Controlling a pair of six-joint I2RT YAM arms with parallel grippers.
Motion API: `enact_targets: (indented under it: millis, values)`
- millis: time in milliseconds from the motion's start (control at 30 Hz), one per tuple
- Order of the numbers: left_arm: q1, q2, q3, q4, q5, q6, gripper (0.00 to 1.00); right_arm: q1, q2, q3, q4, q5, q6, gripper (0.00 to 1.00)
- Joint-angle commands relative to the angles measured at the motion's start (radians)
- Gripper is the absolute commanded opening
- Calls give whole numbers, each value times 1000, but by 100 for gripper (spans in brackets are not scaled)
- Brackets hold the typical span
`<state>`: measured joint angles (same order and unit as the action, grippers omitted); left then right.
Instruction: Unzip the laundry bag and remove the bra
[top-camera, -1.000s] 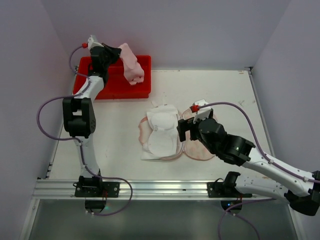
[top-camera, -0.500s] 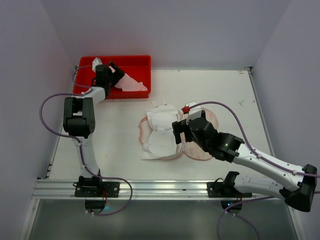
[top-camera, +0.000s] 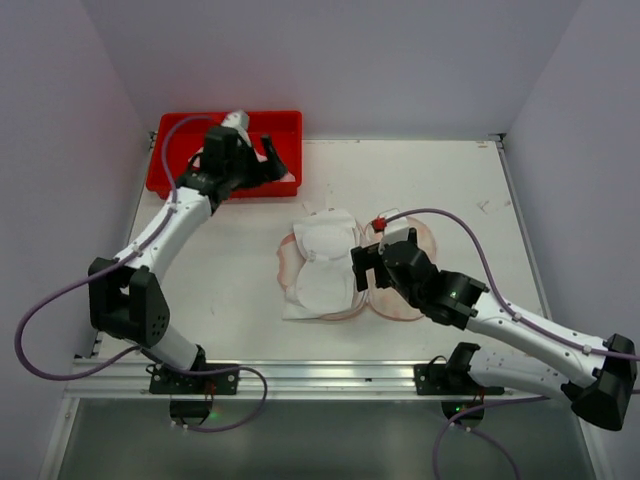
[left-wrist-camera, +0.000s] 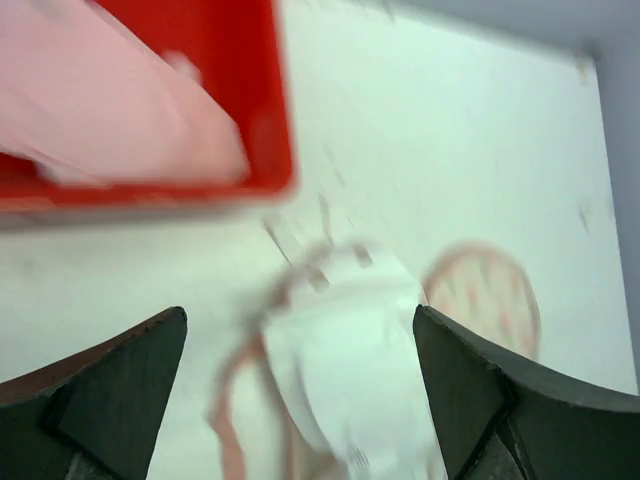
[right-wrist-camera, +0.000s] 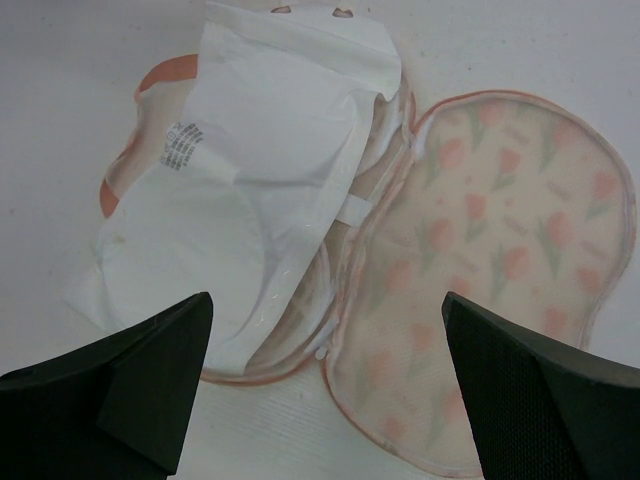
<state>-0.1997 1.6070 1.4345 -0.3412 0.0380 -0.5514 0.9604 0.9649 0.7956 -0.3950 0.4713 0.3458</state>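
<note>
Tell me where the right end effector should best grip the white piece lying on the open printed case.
Probably the white piece by its near-left corner, which juts past the printed case rim onto the table. The open right end effector, coming down from above on that side, could pinch it alone without catching the case beneath.

Left arm (top-camera: 172, 222) extended forward, left gripper (left-wrist-camera: 297, 330) seemingly spread wide, right arm (top-camera: 500, 316) low, right gripper (right-wrist-camera: 325, 310) spread wide

Robot lab cell: plain enclosure walls (top-camera: 400, 60), white table (top-camera: 460, 180), aluminium rail (top-camera: 330, 377), cabled left arm (top-camera: 175, 215), right arm (top-camera: 520, 325).
</note>
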Motion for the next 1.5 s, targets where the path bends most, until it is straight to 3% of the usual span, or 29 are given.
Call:
enact_targets:
  millis: [0,100,300,500,600,700,767,800,900,1233,1367,1467]
  values:
    - [-159,-16,-173,-78,323,35,98,-8,-37,-24,62,7,25,99]
    - [-245,2,-241,-44,387,35,98,-8,-48,-39,68,-10,41,99]
    - [-273,97,-276,-1,376,15,95,-8,-112,-75,65,-43,74,99]
    - [-328,186,-243,28,413,-7,81,-8,-169,-96,30,-28,99,99]
    - [-357,186,-249,28,427,-15,69,-8,-180,-96,10,-8,120,99]
    - [-379,154,-267,30,433,-24,42,-8,-187,-104,5,3,124,99]
    - [-382,127,-279,30,428,-35,32,-8,-187,-104,5,4,124,99]
    - [-383,92,-282,27,419,-36,19,-8,-186,-102,5,4,124,99]
    - [-383,36,-254,-7,398,-36,3,-8,-184,-99,5,1,116,99]
    - [-337,-44,6,-32,523,-57,0,-8,-244,-98,-16,47,124,99]
    - [-155,-61,85,47,522,-189,0,-8,-293,-104,-16,73,133,99]
    - [-46,-70,141,129,432,-272,0,-8,-313,-101,-18,89,131,99]
